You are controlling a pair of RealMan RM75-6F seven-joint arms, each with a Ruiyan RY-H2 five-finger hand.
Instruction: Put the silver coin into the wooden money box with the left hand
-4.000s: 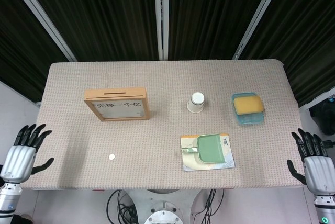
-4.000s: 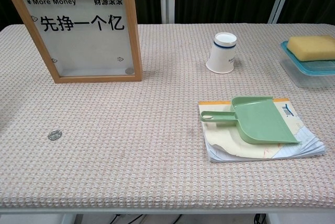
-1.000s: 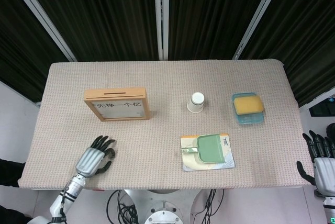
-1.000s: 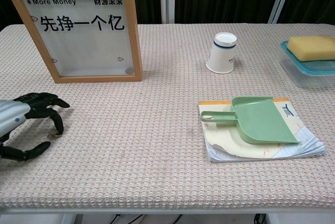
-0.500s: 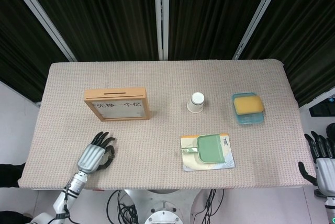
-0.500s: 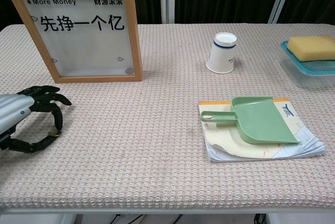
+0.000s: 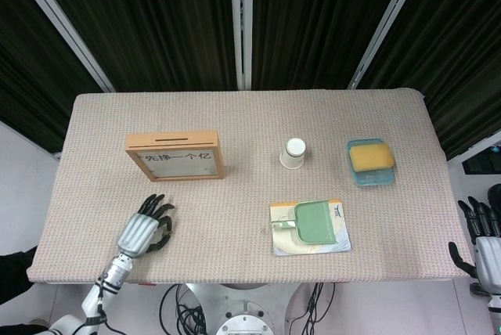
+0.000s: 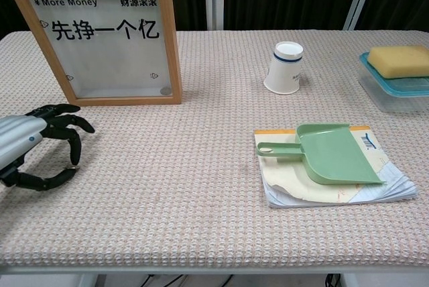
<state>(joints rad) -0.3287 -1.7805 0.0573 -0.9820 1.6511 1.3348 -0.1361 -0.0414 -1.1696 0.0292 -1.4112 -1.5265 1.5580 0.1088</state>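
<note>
The step in hand is the pick-up of the silver coin. The left hand (image 8: 41, 145) is down on the table near the front-left corner, palm down, fingertips (image 8: 72, 163) curled toward the cloth and the thumb reaching in from below. The coin itself cannot be seen in either view — the hand covers the spot where it would lie, so I cannot tell whether thumb and finger already pinch it or only bracket it. In the chest view a narrow gap shows between the thumb and the curled fingers, with nothing visible in it.

The wooden money box (image 7: 174, 155) stands upright toward the left side of the table, just beyond the left hand and apart from it, its glazed front facing the front edge. Its slot (image 7: 178, 138) runs along the top edge, and one coin (image 8: 165, 90) already rests inside at the bottom right of the window.

The next move, as I judge it, calls for a firm thumb-and-finger pinch on a thin flat disc lying on textured cloth — then a lift, a carry over the top of the frame, and turning the coin edge-on to line up with that narrow slot.

The right hand (image 7: 484, 240) hangs off the front-right corner of the table, fingers apart, holding nothing.
</note>
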